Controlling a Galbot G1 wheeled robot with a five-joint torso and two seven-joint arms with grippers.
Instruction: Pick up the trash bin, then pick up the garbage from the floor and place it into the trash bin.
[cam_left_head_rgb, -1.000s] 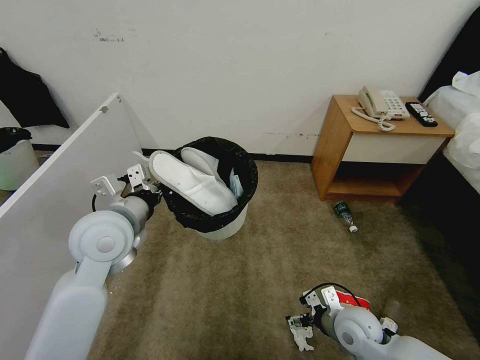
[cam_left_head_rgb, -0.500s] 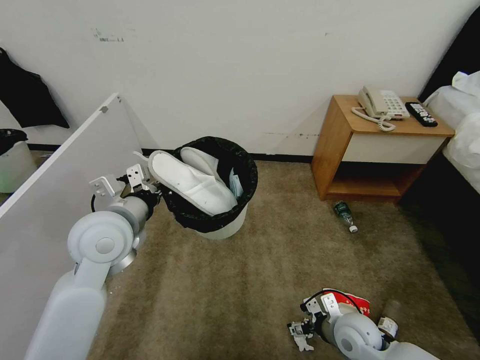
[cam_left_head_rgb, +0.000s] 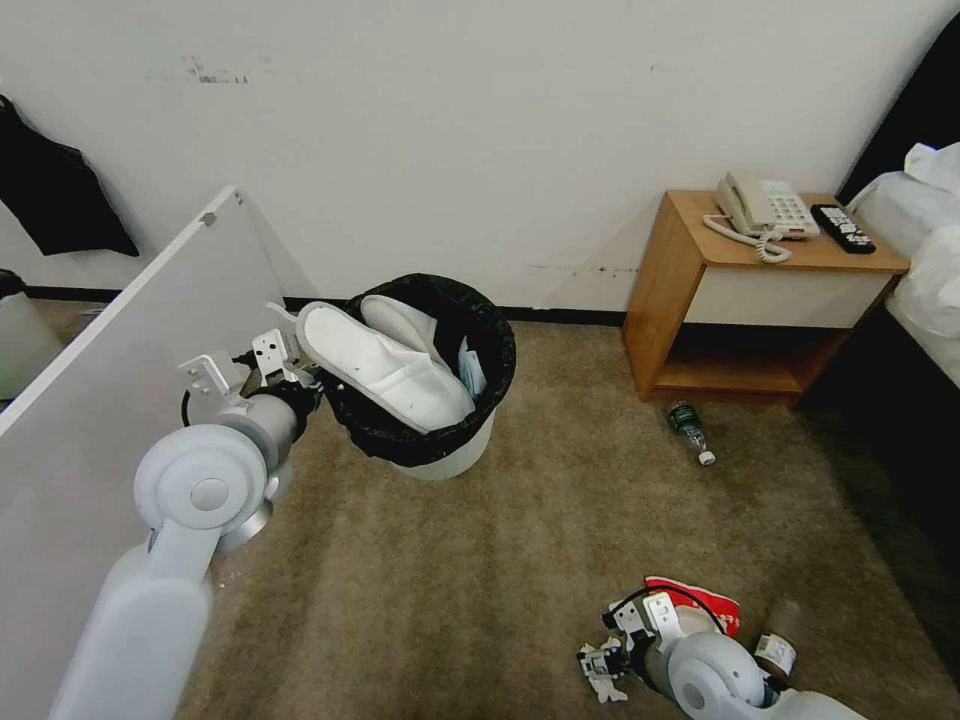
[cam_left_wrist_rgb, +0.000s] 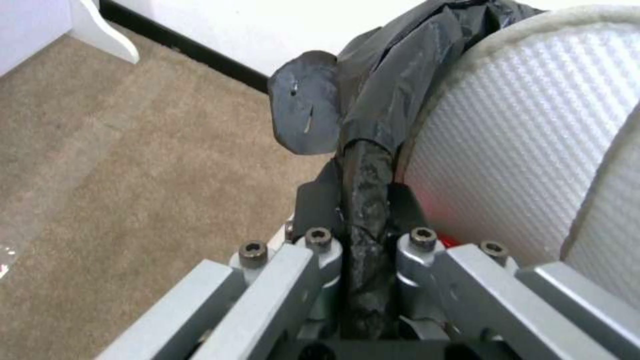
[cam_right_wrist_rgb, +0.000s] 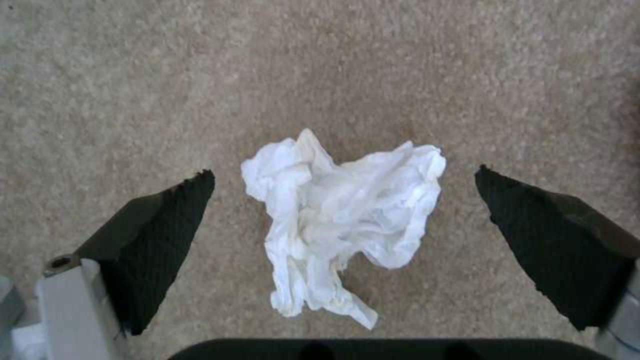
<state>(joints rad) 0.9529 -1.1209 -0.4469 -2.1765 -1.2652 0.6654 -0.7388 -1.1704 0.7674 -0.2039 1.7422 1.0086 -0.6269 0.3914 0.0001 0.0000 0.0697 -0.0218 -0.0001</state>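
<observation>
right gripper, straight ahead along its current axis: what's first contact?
Likely the crumpled tissue: it lies on the carpet centred between the open right gripper fingers. How far off is unclear.

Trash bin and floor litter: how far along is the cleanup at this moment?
Done: the left gripper holds the trash bin by its rim, with two white slippers inside. In hand: the right gripper hangs open over the crumpled tissue on the carpet. Left: the tissue, the red wrapper, and two bottles.
</observation>
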